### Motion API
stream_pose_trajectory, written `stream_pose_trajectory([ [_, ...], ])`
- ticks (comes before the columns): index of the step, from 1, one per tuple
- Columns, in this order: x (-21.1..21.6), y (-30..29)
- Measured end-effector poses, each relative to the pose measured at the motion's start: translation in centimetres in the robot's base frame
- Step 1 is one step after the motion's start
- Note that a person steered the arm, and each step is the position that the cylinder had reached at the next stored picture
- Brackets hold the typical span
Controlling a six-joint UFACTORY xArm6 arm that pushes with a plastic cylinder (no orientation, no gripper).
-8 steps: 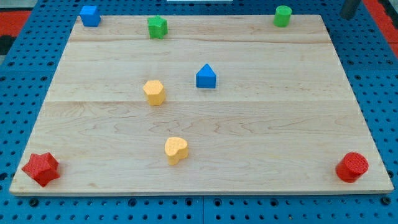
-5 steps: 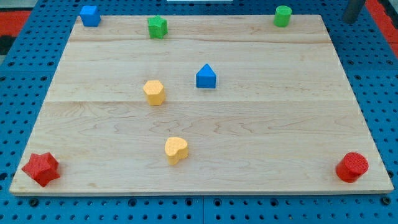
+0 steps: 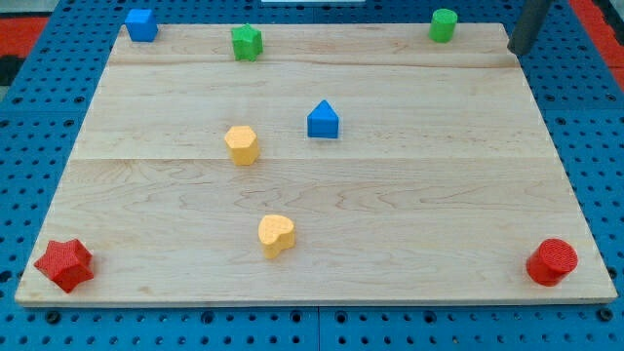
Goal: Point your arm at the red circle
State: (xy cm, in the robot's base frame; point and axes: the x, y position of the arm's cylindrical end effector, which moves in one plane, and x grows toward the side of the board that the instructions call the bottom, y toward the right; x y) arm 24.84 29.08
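Observation:
The red circle (image 3: 553, 261) is a round red block at the board's bottom right corner. My tip (image 3: 518, 51) is at the view's top right, at the board's right edge, far above the red circle and just right of the green cylinder (image 3: 444, 24). It touches no block.
A red star (image 3: 64, 264) sits at the bottom left corner. A yellow heart (image 3: 276, 235) and a yellow hexagon (image 3: 241, 144) lie left of centre. A blue triangle block (image 3: 323, 120) is near the centre. A blue cube (image 3: 141, 23) and a green block (image 3: 247, 42) sit along the top edge.
My rod has moved left and down from the top right corner of the view to the board's top right edge. No block has moved.

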Motion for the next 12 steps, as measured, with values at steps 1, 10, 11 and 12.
stream_pose_trajectory([
  [1,0.1,0.0],
  [10,18.5,2.4],
  [11,22.0,2.3],
  [12,25.1,2.3],
])
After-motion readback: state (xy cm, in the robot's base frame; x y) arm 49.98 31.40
